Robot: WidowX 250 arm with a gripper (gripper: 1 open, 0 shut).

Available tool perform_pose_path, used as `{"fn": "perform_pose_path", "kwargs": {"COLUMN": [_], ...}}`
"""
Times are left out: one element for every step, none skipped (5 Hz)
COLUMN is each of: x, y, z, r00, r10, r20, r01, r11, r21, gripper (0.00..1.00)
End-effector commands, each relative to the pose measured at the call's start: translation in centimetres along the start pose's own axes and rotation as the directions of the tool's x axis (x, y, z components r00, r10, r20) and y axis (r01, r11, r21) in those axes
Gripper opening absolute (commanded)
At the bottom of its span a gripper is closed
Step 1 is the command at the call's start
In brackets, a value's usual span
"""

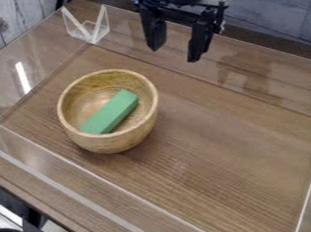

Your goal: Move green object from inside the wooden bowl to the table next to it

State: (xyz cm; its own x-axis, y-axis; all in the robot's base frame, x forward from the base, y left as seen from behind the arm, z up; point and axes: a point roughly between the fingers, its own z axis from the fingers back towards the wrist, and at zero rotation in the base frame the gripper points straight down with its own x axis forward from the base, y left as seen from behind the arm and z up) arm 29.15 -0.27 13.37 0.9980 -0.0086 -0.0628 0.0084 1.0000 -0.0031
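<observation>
My gripper [178,46] hangs open, empty — I should drop squarely over the block [111,112] in the bowl [110,139], jaws across its narrow width.

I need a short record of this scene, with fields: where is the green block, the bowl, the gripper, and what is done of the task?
green block: lies tilted inside the wooden bowl, not touched
wooden bowl: upright on the table, left of centre
table: brown wood grain, clear walls around it
gripper: above the table behind and to the right of the bowl, pointing down, jaws open, holding nothing
task state: block not yet taken out
</observation>
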Motion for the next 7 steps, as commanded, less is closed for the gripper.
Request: {"fn": "perform_pose_path", "kwargs": {"x": [-0.7, -2.8, -4.5, -5.7, -6.0, -6.1, -4.8], "y": [0.1, 2.5, 5.5, 7.5, 8.1, 8.6, 9.0], "z": [-1.7, -3.0, -3.6, -3.6, -4.2, -4.7, -6.2], "r00": [0.999, 1.000, 0.999, 0.996, 0.990, 0.984, 0.987], "r10": [-0.038, -0.004, 0.018, 0.060, 0.104, 0.148, 0.126], "r20": [-0.011, -0.008, 0.034, 0.073, 0.093, 0.098, 0.102], "r01": [0.038, 0.004, -0.019, -0.062, -0.105, -0.150, -0.129], "r11": [0.999, 1.000, 1.000, 0.998, 0.994, 0.989, 0.991], "r21": [0.004, 0.014, 0.016, 0.015, 0.014, 0.015, 0.021], "gripper": [1.00, 1.00, 1.00, 1.00, 1.00, 1.00, 1.00]}}
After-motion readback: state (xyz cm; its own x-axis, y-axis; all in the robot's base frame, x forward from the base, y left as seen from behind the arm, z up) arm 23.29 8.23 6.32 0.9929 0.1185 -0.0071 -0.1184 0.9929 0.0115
